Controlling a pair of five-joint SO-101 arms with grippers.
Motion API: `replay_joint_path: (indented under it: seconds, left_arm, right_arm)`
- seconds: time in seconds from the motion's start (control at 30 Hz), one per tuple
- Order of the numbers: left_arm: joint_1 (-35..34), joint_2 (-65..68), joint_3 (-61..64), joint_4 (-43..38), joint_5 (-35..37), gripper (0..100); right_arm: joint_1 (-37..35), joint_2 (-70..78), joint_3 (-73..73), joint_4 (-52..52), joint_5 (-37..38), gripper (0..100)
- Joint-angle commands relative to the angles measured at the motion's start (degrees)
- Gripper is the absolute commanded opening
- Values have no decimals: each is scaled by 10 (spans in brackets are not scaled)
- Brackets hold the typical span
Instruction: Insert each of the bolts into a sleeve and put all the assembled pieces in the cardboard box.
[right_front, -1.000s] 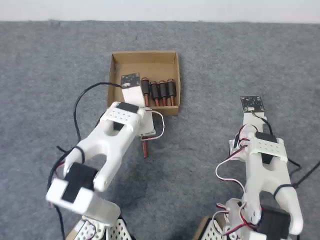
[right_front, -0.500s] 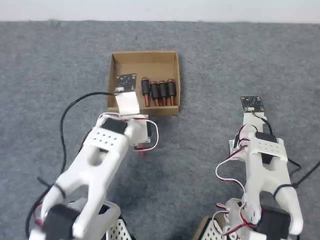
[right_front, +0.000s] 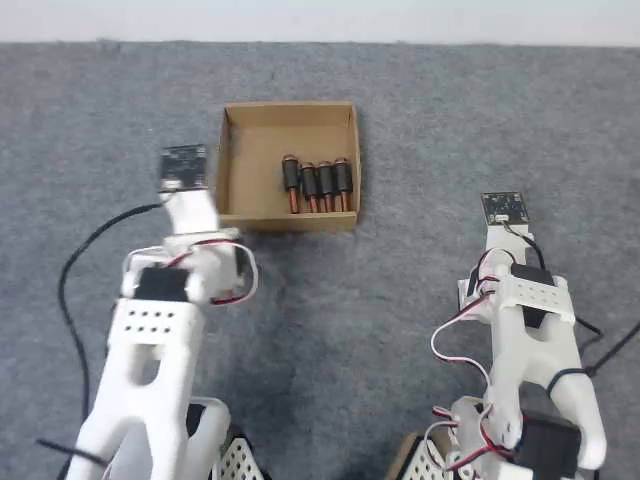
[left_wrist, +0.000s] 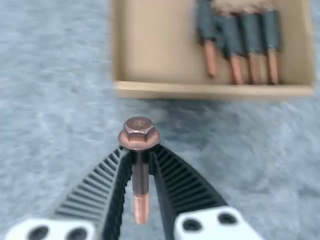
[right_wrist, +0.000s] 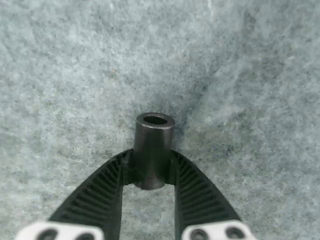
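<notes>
The left gripper (left_wrist: 140, 152) has its two black ribbed fingers (left_wrist: 112, 175) drawn in narrow on a copper bolt (left_wrist: 139, 134). They clamp the shank just under the hex head. The head stands clear beyond the fingertips, and the plain end of the shank points back between the fingers toward the wrist. Past the bolt lies grey carpet (left_wrist: 55, 100), then the near wall of the cardboard box (left_wrist: 200, 91), apart from the bolt. Inside the box four assembled pieces (left_wrist: 240, 40) lie side by side, dark sleeves with copper ends pointing at that near wall. That part of the view is blurred, so I cannot tell whether they touch one another.

The right gripper (right_wrist: 150, 159) is likewise closed narrow, holding a dark sleeve (right_wrist: 155, 132) by its near half from both sides. The sleeve's open bore shows at the free end, with carpet all around it.

In the high view the box sits in the upper middle of the frame, a little left of centre. The four pieces lie in a row toward its right side, and its left half is bare cardboard. The left arm (right_front: 150, 330) comes up from the lower left, its wrist just below and left of the box's lower-left corner. The right arm (right_front: 525, 320) stands in the lower right of the frame, well apart from the box.
</notes>
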Motion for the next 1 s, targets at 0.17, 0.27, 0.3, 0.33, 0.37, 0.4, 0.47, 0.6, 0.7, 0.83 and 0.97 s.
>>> replay_joint_path:
  seconds: [0.17,0.27,0.3,0.33,0.37,0.4,0.47,0.6,0.7,0.83,0.97]
  left_arm:
    - [-121,-32,65,-136,55,13]
    - [-140,-33,90,-168,66,13]
    - [-141,-33,95,-171,66,13]
    - [-141,-33,97,-171,65,13]
    - [-140,-33,97,-171,64,13]
    - [-138,-33,98,-171,64,13]
    - [-136,-33,98,-171,64,13]
    - [-136,-30,98,-171,64,13]
    - [-136,-30,98,-171,64,13]
    - [-136,-29,98,-171,63,13]
    - [-135,-29,98,-171,63,13]
  right_arm:
    - [-77,-36,-9,-37,-7,6]
    - [-124,-36,-9,-79,-6,6]
    - [-138,-36,-9,-97,-6,6]
    - [-149,-36,-9,-116,-6,6]
    - [-161,-36,-9,-137,-6,6]
    - [-174,-36,-9,-160,-5,6]
    - [-196,-36,-9,-203,-5,6]
    - [-232,-36,-7,-288,-4,6]
    - [-250,-30,-5,-352,-3,6]
    - [-269,-29,-5,-441,-2,6]
    - [-289,-11,-5,-548,-5,6]
